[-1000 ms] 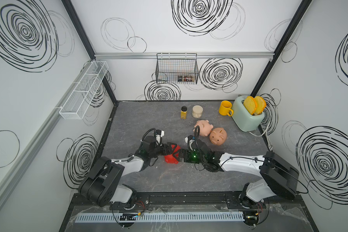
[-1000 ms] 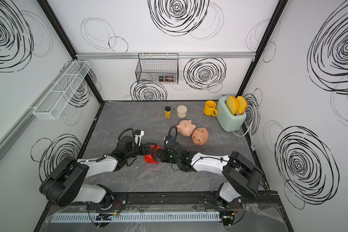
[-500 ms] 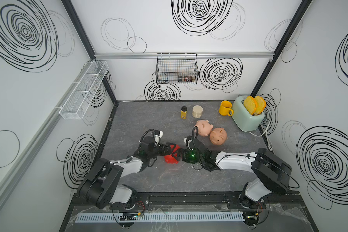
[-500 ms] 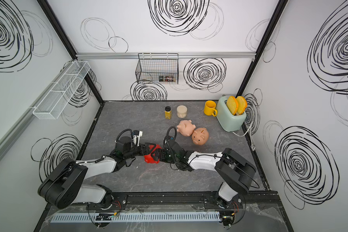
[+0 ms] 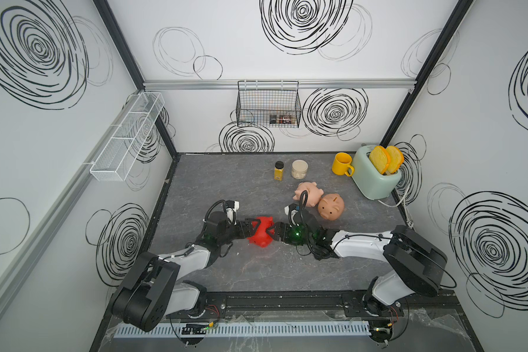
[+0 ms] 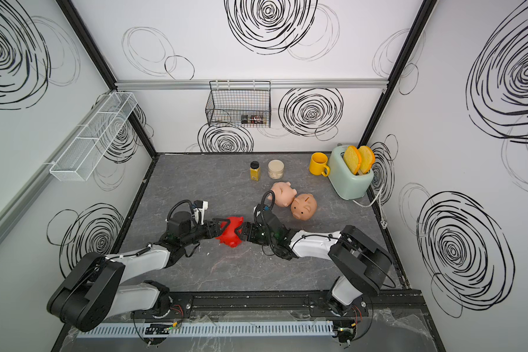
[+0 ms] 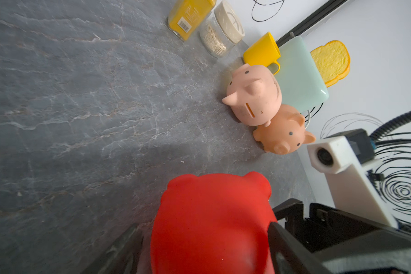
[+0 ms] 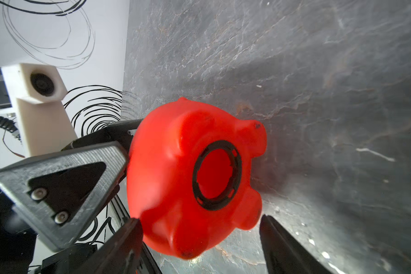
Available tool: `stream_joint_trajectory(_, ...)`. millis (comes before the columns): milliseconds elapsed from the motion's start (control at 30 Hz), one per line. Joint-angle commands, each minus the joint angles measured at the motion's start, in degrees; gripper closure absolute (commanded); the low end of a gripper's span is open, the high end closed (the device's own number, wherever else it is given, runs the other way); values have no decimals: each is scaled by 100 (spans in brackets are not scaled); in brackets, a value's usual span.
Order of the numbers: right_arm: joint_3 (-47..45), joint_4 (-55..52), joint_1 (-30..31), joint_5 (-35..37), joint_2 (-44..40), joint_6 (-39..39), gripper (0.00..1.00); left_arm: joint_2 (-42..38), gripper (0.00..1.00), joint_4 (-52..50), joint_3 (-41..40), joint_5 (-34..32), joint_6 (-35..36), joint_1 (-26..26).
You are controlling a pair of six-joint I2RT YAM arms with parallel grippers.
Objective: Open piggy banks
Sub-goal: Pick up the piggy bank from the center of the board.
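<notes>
Left tool (image 7: 201,232) clamps red pig (image 5: 262,236) mid-frame; right tool (image 8: 198,221) stands open. We advise centring it on belly ring (image 8: 217,175) before closing.

3 white walls (image 5: 195,128) enclose the cell, each scrawled with black spirals (image 5: 335,113). 2 black corner posts (image 5: 419,73) run up where the walls meet. An aluminium rail (image 5: 195,84) crosses the back wall and carries a black wire basket (image 5: 250,100). A white mesh shelf (image 5: 125,140) of 3 compartments hangs on a side wall. The floor (image 5: 226,183) is grey, veined and slate-like. Light is even and shadows are soft.
</notes>
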Motion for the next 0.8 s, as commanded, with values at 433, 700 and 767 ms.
stream_joint_trajectory(433, 557, -279, -74, 77, 61, -271, 5, 200, 30, 536, -67, 256, -131, -20)
stream_joint_trajectory(700, 694, -128, -65, -171, 499, -240, 7, 256, 32, 522, -41, 264, -127, -37)
stream_joint_trajectory(767, 699, -110, -72, -180, 596, -212, 8, 273, 32, 508, -17, 255, -115, -37)
